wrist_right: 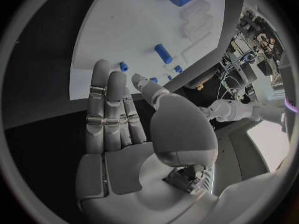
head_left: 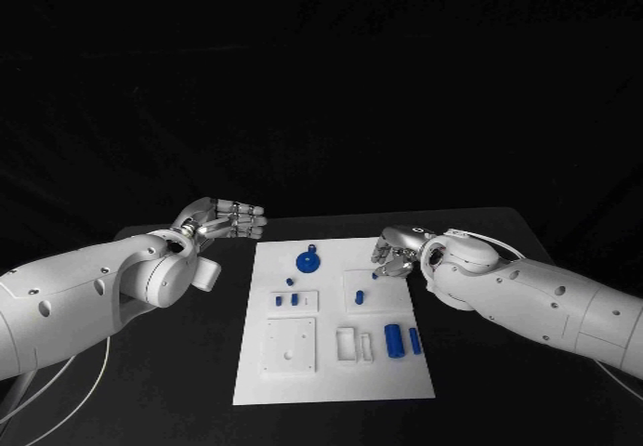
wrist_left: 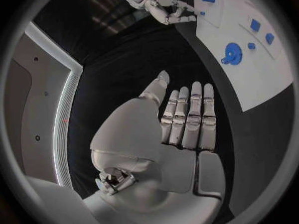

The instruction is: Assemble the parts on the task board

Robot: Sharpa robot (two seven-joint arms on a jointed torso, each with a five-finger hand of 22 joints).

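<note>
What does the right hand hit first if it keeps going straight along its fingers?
Probably the task board: in the right wrist view the right hand is open, fingers aimed over its near corner, toward a small blue peg. Height above the board is small, but whether it would pass over is unclear.

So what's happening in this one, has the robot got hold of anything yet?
Not yet. The left hand hovers off the left side of the white task board, fingers straight and holding nothing. The right hand sits over the board's right edge, also holding nothing. The blue parts all lie on the board: a round blue disc near the far end, a blue cylinder toward the near end, and smaller blue pieces between. Assembly looks unstarted.
</note>
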